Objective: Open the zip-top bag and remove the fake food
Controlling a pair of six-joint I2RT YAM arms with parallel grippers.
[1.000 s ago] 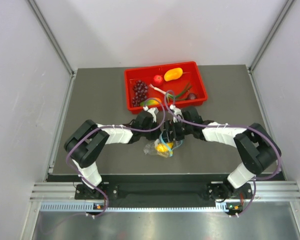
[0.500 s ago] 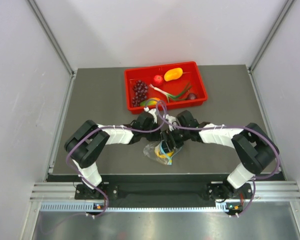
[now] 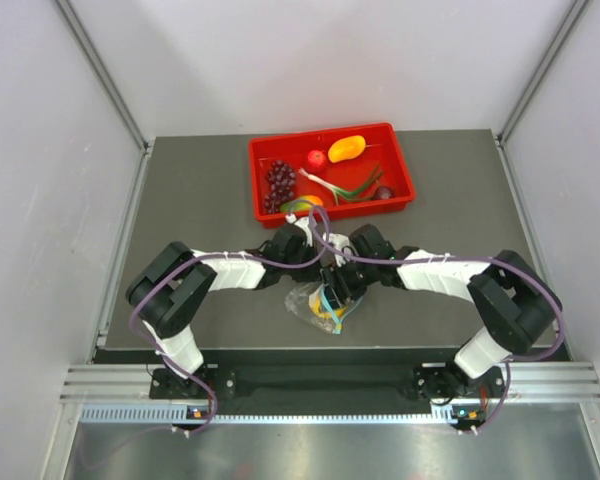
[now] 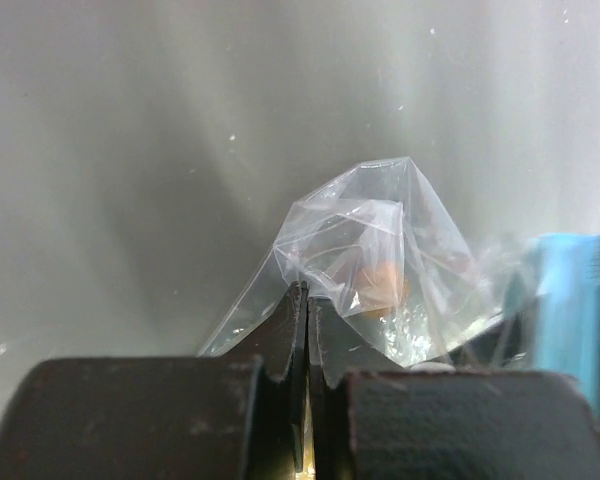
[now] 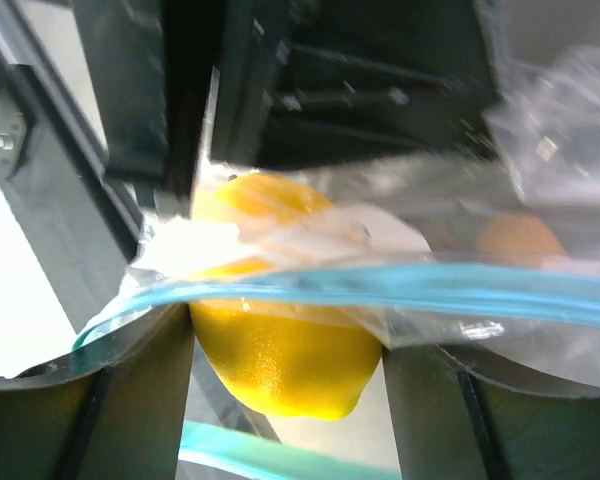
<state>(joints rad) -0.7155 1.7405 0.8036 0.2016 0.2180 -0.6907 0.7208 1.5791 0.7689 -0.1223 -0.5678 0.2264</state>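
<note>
The zip-top bag [image 3: 313,305] lies crumpled on the dark table between both arms, clear with a teal zip strip [image 5: 400,285]. My left gripper [image 4: 307,296] is shut on a fold of the bag's clear plastic [image 4: 380,240]. My right gripper [image 5: 288,335] sits in the bag's mouth, between its two zip strips. Its fingers [image 5: 145,390] press both sides of the yellow lemon [image 5: 280,355]. A second fake food piece, orange [image 5: 520,240], shows through the plastic deeper in the bag. In the top view both grippers meet over the bag, the right one [image 3: 337,288] at its upper edge.
A red tray [image 3: 400,165] stands behind the arms. It holds a mango-shaped fruit [image 3: 347,148], a red ball [image 3: 317,159], purple grapes [image 3: 280,180], a green onion [image 3: 348,186] and a dark piece [image 3: 384,192]. White walls enclose the table.
My right gripper has moved down into the bag's mouth and narrowed onto the lemon. The bag has shifted slightly left. The left gripper stays shut on the plastic.
</note>
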